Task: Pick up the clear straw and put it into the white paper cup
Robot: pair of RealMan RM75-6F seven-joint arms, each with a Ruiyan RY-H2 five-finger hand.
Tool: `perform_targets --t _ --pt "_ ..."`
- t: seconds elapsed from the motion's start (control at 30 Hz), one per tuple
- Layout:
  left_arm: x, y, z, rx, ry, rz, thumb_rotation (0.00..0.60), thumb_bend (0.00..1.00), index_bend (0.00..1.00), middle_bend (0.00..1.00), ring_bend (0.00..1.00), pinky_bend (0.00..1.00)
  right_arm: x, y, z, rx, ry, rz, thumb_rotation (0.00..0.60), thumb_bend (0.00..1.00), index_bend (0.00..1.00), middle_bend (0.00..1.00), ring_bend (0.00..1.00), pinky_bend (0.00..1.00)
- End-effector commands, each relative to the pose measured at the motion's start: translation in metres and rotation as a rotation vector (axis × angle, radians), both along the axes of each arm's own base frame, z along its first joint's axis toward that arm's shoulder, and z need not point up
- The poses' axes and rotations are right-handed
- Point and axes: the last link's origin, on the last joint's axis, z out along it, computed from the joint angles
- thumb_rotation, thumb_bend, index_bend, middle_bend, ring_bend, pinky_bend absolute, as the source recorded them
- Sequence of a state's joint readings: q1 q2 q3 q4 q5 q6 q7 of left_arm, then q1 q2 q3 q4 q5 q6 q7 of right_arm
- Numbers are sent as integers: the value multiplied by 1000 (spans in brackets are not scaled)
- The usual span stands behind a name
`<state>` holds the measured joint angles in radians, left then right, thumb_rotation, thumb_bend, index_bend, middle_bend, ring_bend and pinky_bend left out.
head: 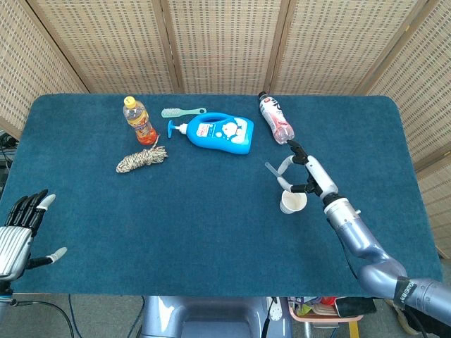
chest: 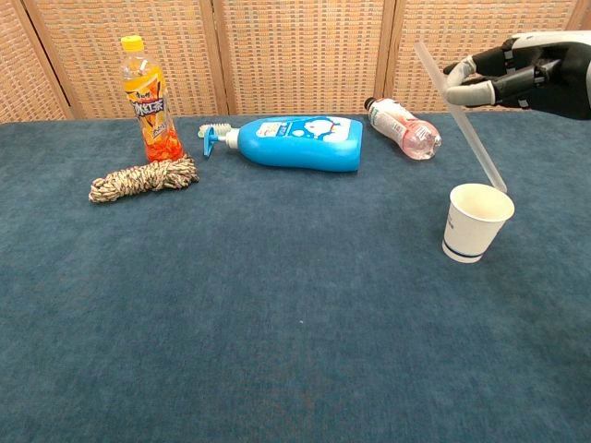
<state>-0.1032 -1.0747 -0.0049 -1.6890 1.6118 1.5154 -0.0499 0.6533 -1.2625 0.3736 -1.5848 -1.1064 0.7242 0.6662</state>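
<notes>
The white paper cup (head: 292,202) (chest: 475,221) stands upright on the blue table, right of centre. My right hand (head: 304,173) (chest: 515,77) hovers just above and behind it, pinching the clear straw (chest: 459,115) (head: 277,175). The straw slants steeply, its lower end close over the cup's far rim; whether it is inside I cannot tell. My left hand (head: 20,229) hangs off the table's near left corner with fingers spread and nothing in it.
Along the back lie an orange drink bottle (head: 139,121), a rope coil (head: 141,159), a green brush (head: 182,112), a blue soap bottle (head: 220,133) and a pink-labelled bottle (head: 275,117) (chest: 403,126). Folding wicker screens stand behind the table.
</notes>
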Motion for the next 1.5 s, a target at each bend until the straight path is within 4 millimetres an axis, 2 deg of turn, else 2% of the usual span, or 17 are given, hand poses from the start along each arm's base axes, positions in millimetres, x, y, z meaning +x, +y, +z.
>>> perform_targets --t 0.03,0.23,0.47,0.8,1.5 --pt "0 0 0 0 0 2 600 109 0 0 0 0 -9 2 -7 17 -4 -14 600 498 650 0 0 0" --pt "0 1 0 0 1 4 600 109 0 0 0 0 -16 1 -12 24 -4 -15 600 499 650 0 0 0" --pt "0 1 -1 0 1 5 600 109 0 0 0 0 -13 -4 -15 18 6 -2 600 499 650 0 0 0" --pt "-1 1 0 2 -3 9 600 109 0 0 0 0 -21 -11 -29 31 42 -34 600 498 650 0 0 0" --pt "-1 3 0 0 -2 13 600 109 0 0 0 0 -30 -11 -42 51 40 -44 600 499 642 0 0 0"
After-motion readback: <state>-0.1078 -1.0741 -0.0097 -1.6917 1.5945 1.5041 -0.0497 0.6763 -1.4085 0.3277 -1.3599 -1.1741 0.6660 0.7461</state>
